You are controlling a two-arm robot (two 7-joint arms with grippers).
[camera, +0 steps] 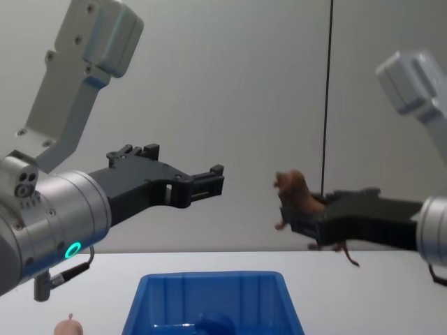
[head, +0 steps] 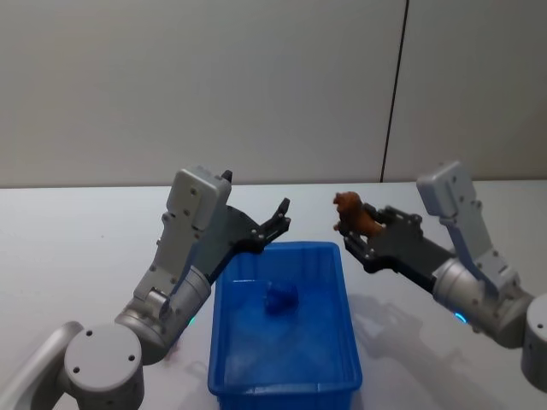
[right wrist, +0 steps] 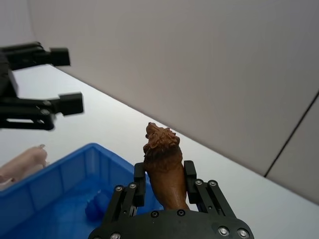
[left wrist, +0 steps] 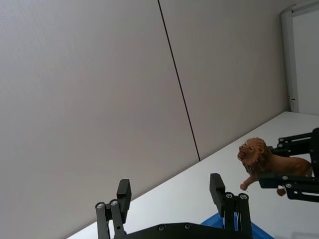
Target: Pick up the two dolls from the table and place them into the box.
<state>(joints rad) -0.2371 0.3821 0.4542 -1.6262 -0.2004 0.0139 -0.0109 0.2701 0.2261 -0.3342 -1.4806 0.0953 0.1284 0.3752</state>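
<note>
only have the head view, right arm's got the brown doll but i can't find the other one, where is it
observer: The pale doll lies on the table outside the box, to the robot's left of it; the chest view catches it.
operator: how high is the brown one
observer: In the chest view the brown doll, shut in the right gripper, hangs well above the box's rim.
operator: left gripper empty?
observer: Yes, the left wrist view shows the left gripper open, nothing between its fingers.
</note>
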